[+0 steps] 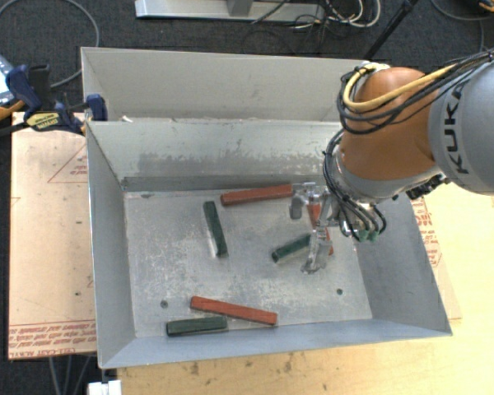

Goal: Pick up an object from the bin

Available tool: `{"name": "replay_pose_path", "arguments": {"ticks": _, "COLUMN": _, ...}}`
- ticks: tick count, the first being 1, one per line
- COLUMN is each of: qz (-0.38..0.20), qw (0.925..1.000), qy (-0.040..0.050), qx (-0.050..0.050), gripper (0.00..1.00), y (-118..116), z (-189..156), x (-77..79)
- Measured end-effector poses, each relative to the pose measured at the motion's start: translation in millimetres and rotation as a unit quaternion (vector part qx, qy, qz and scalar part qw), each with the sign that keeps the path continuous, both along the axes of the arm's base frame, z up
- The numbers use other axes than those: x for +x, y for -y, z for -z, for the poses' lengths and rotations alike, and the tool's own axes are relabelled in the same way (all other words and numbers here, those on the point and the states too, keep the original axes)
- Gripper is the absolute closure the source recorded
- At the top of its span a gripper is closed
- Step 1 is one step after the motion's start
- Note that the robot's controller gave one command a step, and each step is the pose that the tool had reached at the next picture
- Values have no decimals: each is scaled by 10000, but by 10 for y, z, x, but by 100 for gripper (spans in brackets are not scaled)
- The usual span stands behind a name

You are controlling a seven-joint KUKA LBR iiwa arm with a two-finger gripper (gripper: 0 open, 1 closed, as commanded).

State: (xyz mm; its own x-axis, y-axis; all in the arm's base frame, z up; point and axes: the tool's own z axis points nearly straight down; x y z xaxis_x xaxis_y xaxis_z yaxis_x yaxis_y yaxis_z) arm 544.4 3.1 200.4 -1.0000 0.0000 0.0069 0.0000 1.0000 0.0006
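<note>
Pincer [314, 247] of your arm sits low over the bin [107, 220] floor, at about 3 o'clock from the floor's middle, with the arm's orange cover [387, 134] and its looped black cables [356, 89] bulking above it at 1 o'clock. You cannot tell from this view whether the pincer is wide or narrow, and nothing can be seen gripped in it. Close to it is a short dark green stick [291, 250], lying tilted on the floor at the pincer's 9 o'clock side, its near end just beside the metal tip or touching it; you cannot tell which. A red stick, the thing nearest to the pincer, lies right under it and between its fingers. All but one of the other sticks lie well apart from the pincer. A long red-brown stick [257, 195] lies almost level along the foot of the back wall at 12 o'clock, its right end close beside the pincer. A dark green stick [215, 229] lies nearly upright in the view at 10 o'clock from the floor's middle. At 7 o'clock, near the front wall, a red stick [233, 309] lies slanted, and a dark green bar [197, 326] lies just beside it on its 7 o'clock side.
</note>
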Motion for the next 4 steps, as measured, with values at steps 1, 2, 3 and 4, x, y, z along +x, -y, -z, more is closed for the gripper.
{"name": "replay_pose_path", "arguments": {"ticks": 1, "qz": -1230, "qw": 9924, "qy": 27, "qx": 5, "gripper": 0, "y": 691, "z": 1339, "x": 542}}
{"name": "replay_pose_path", "arguments": {"ticks": 2, "qz": -1221, "qw": 9925, "qy": 43, "qx": 8, "gripper": 0, "y": 683, "z": 1336, "x": 549}}
{"name": "replay_pose_path", "arguments": {"ticks": 3, "qz": -1214, "qw": 9926, "qy": 46, "qx": 8, "gripper": 0, "y": 679, "z": 1333, "x": 555}}
{"name": "replay_pose_path", "arguments": {"ticks": 4, "qz": -1207, "qw": 9927, "qy": 48, "qx": 7, "gripper": 0, "y": 676, "z": 1329, "x": 562}}
